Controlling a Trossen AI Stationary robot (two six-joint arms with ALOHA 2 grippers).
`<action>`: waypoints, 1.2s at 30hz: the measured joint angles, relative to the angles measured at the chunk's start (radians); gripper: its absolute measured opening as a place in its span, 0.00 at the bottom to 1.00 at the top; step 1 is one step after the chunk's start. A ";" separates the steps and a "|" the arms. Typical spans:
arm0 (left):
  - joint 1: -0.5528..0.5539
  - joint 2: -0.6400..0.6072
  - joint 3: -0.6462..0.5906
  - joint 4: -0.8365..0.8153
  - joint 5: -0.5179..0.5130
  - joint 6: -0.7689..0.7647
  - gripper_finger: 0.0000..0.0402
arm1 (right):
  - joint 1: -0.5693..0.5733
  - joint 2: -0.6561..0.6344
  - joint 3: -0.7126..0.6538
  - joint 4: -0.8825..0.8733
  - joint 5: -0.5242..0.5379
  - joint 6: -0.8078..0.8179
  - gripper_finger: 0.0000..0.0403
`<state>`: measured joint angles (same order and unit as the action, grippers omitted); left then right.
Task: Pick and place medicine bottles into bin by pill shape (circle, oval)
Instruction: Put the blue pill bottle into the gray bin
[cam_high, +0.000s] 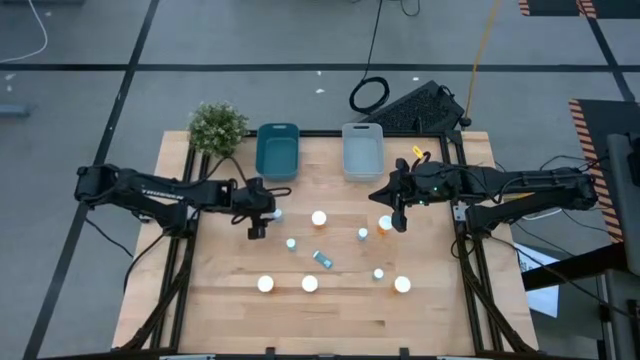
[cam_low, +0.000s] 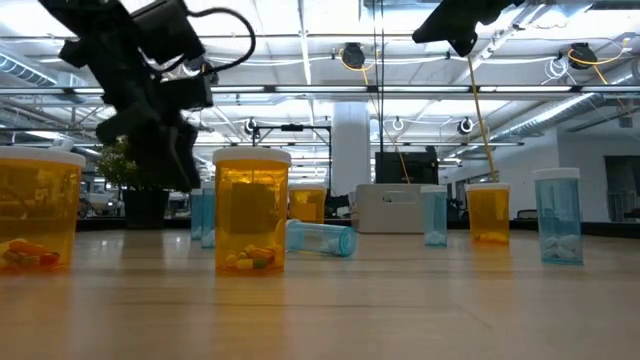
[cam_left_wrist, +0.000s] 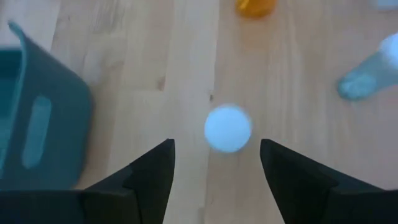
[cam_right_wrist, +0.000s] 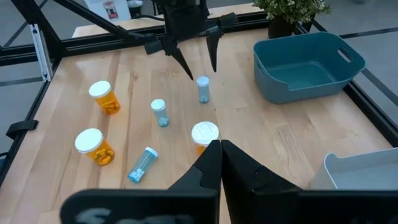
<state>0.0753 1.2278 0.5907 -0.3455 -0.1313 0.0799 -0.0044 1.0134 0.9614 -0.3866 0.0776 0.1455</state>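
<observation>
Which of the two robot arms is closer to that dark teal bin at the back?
Left. Its end effector hovers open just in front of the teal bin, over a small blue bottle. The right end effector sits in front of the grey bin.

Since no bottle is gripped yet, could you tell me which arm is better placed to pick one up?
The left: its open gripper hovers directly over a small blue bottle. The right gripper is shut.

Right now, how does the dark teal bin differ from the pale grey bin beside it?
The dark teal bin is a deep blue-green, while the pale grey bin is light grey-blue. The teal bin sits on the left arm's side of the table, next to the potted plant; the grey bin sits on the right arm's side. Both are rectangular, open-topped, hold no bottles, and stand side by side at the table's far edge.
</observation>
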 joint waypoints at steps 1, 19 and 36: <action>-0.002 0.000 -0.018 0.021 -0.004 -0.009 0.60 | 0.000 0.000 0.000 0.000 0.000 0.000 0.00; -0.013 0.003 -0.387 0.663 0.028 -0.109 0.60 | 0.000 0.000 0.000 -0.007 0.003 -0.005 0.00; -0.025 0.017 -0.478 0.839 0.005 -0.165 0.60 | -0.001 0.000 -0.086 0.225 0.004 -0.053 0.00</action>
<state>0.0498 1.2446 0.1123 0.4938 -0.1260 -0.0846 -0.0051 1.0134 0.8749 -0.1611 0.0814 0.0924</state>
